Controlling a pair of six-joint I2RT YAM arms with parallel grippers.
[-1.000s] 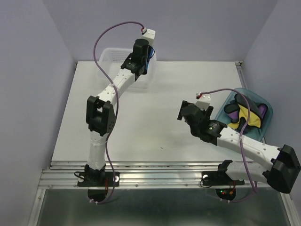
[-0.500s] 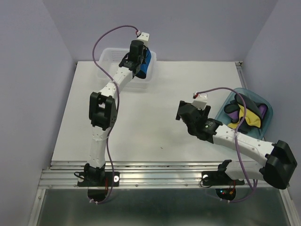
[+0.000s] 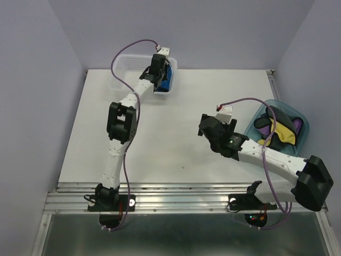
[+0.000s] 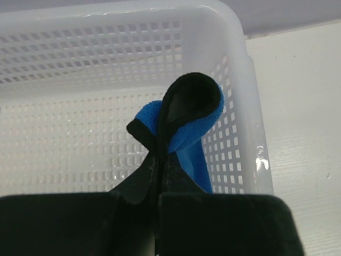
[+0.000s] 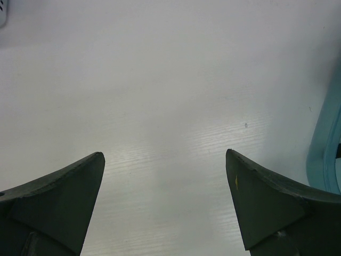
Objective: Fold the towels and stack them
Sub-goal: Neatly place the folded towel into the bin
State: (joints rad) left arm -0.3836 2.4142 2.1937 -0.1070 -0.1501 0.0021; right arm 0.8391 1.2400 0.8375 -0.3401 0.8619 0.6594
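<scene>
The left gripper is pinched tight on a bright blue towel. The towel is bent over in a loop above the fingers, and the inside of the loop looks dark. It hangs inside the white basket, close to the basket's right wall. In the top view this is in the upper left of the frame, at the far edge of the table.

The right gripper is spread wide and holds nothing. It hangs over bare table near the middle of the top view, with the blue tub just to its right.

In the tub, at the right of the frame, lie a yellow towel, a black towel and a purple towel, all in a messy heap. None of them looks folded.

I think the job has only just begun. One towel is at the basket. I see no other towel there. The heap has yet to be folded and stacked.
</scene>
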